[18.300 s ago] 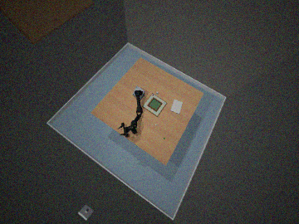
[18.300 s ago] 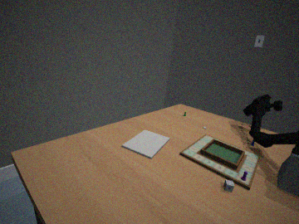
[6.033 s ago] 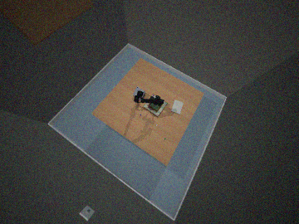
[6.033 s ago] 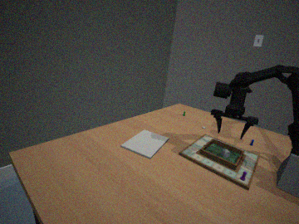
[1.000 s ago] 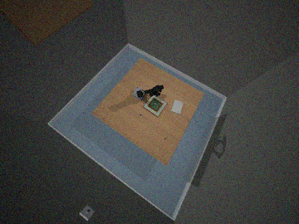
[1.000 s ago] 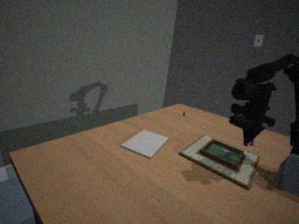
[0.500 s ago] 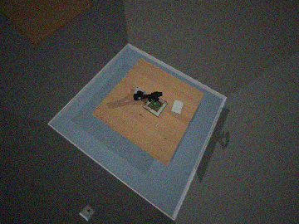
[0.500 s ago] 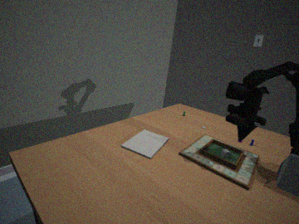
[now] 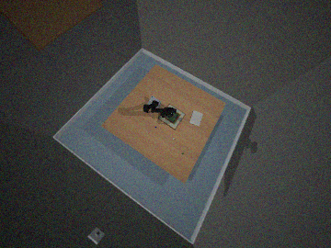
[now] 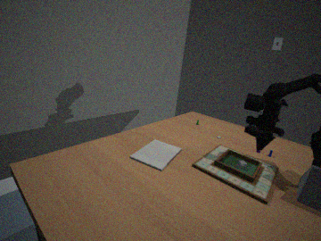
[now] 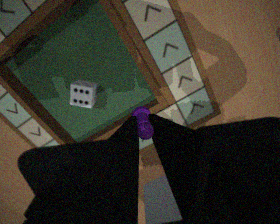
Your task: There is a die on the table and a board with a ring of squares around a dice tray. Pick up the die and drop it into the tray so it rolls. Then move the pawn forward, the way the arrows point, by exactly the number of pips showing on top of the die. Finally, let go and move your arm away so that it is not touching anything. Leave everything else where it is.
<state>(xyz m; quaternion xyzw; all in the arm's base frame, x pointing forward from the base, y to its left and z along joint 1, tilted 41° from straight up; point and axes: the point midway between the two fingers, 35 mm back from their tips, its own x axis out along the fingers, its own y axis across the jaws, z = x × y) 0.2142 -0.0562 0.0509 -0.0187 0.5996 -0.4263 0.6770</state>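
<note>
My gripper (image 11: 142, 120) (image 10: 262, 149) is shut on a purple pawn (image 11: 145, 130), upper middle of the fingers in the wrist view, raised above the board (image 11: 169, 40) (image 10: 250, 187). In the wrist view the pawn appears over the tray's corner and the squares beside it; its exact height is unclear. The tray (image 11: 131, 46) (image 10: 234, 173) has wooden walls and a green floor. The white die (image 11: 82, 94) (image 10: 242, 163) lies inside it; its face toward the wrist camera shows two rows of three pips. Arrows mark the squares. In the top view the arm covers part of the board (image 9: 176, 127).
A pale flat pad (image 9: 196, 118) (image 10: 156, 153) lies beside the board. A small blue piece (image 10: 270, 153) (image 9: 155, 127) stands behind the board in the exterior view. A small white object (image 10: 218, 137) (image 9: 174, 139) and a small green piece (image 10: 197, 122) (image 9: 183, 153) are farther off.
</note>
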